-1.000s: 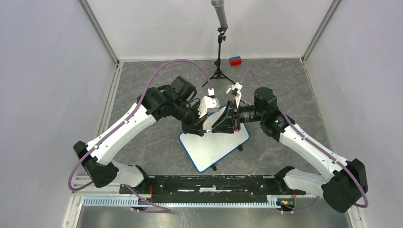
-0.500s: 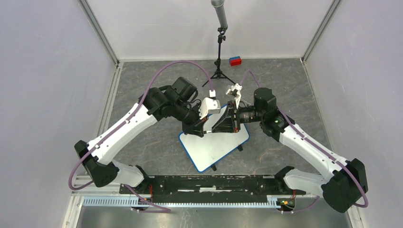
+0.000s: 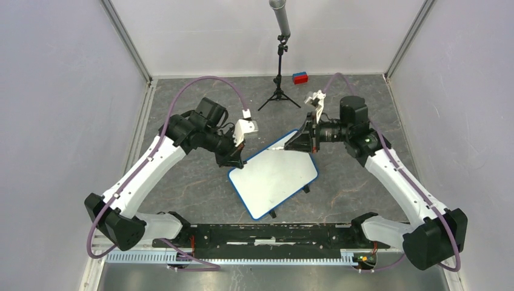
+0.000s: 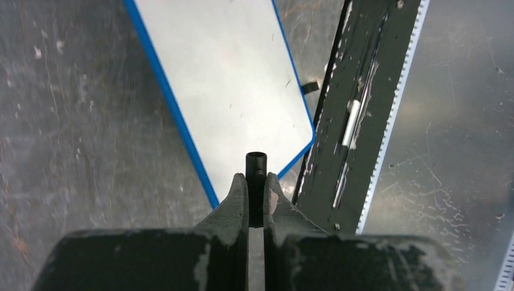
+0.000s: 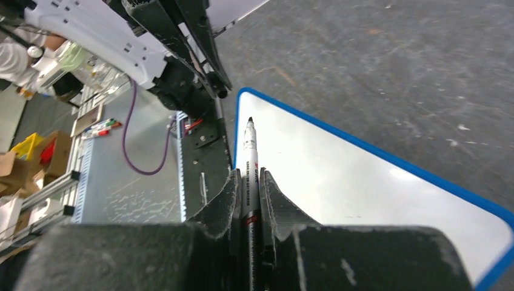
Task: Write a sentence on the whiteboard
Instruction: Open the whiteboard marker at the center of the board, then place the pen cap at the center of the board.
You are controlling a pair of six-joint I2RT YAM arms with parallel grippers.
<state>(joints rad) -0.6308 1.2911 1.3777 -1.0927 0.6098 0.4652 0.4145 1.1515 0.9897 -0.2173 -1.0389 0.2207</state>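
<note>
Left gripper (image 4: 255,183): fingers pinched almost together on a short black cap (image 4: 256,160). The cap's open end pokes out past the fingertips.

Right gripper (image 5: 249,182): clamped on a marker (image 5: 249,142). The bare black tip points forward over the whiteboard (image 5: 363,182). The tip does not touch the board.

Top view: the whiteboard lies flat and skewed on the grey table (image 3: 194,182), between the two grippers. The left gripper sits just off the board's far left edge, and the right gripper is above its far corner.

Near the back wall: a small tripod (image 3: 279,91) and a red-and-blue block (image 3: 299,77).
</note>
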